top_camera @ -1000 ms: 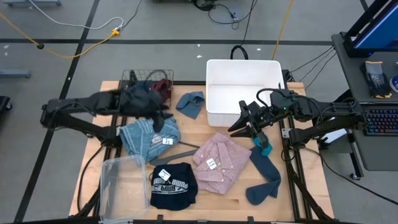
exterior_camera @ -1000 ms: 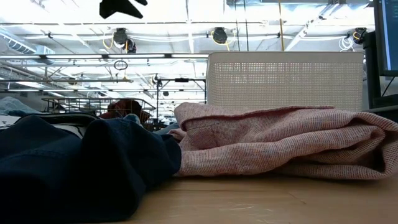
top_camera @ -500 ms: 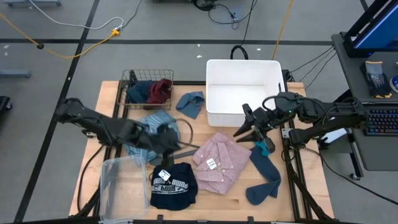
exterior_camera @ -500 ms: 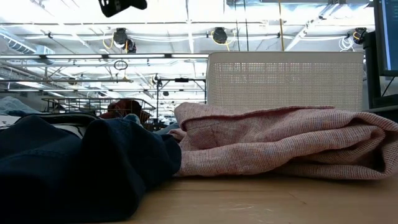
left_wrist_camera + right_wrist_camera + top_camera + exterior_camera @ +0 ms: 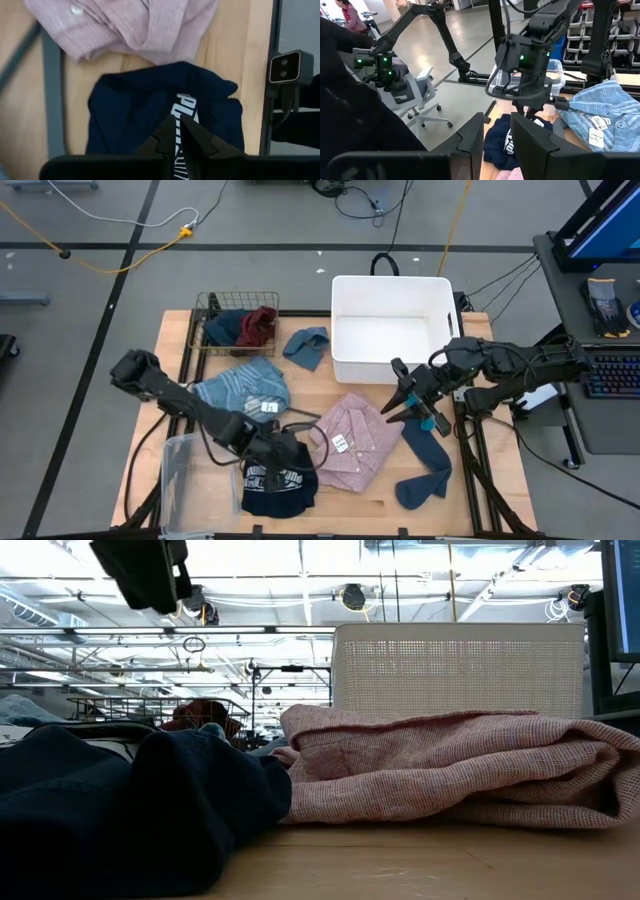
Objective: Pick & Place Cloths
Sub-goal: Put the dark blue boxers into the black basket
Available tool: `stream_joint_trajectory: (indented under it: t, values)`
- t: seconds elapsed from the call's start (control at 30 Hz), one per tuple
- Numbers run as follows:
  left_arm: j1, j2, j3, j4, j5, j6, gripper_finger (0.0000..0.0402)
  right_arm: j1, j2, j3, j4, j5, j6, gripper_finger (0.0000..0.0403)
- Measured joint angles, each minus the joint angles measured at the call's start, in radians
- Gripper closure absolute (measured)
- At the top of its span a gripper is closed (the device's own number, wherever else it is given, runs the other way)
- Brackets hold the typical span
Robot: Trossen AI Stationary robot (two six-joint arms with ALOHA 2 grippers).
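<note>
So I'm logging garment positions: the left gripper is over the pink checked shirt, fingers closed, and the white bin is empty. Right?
Not quite. The left gripper is over the navy printed garment, not the pink checked shirt, as the left wrist view shows. Its fingers are closed, and the white bin is empty.

We see the left gripper [image 5: 283, 452] reaching low toward the table's front edge with its fingers [image 5: 167, 137] pressed together, while the right gripper [image 5: 402, 398] hangs near mid-table on the right, its fingers [image 5: 470, 137] slightly parted.
</note>
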State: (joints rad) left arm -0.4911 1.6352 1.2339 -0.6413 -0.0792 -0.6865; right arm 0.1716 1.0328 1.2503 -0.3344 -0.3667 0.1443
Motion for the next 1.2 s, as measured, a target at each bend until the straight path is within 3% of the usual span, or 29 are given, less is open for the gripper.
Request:
stream_joint_trajectory:
  t: [0.17, 0.5, 0.7, 0.93, 1.2]
  values:
    - [-0.031, 0.031, 0.000, 0.001, 0.001, 0.059, 0.0349, 0.001, 0.000, 0.000, 0.007, 0.003, -0.003, 0.0314]
    - [-0.072, 0.099, 0.000, 0.010, -0.007, 0.130, 0.0206, 0.001, 0.000, 0.000, 0.015, 0.003, -0.002, 0.0314]
    - [-0.092, 0.151, 0.000, 0.017, -0.027, 0.127, 0.0145, 0.001, 0.000, 0.000, 0.015, 0.003, -0.001, 0.0314]
    - [-0.117, 0.178, 0.000, 0.010, -0.097, 0.055, 0.0116, 0.001, 0.000, 0.000, 0.014, 0.003, 0.000, 0.0314]
    - [-0.153, 0.178, 0.000, 0.025, -0.114, 0.016, 0.0114, 0.001, 0.000, 0.000, 0.014, 0.003, 0.000, 0.0314]
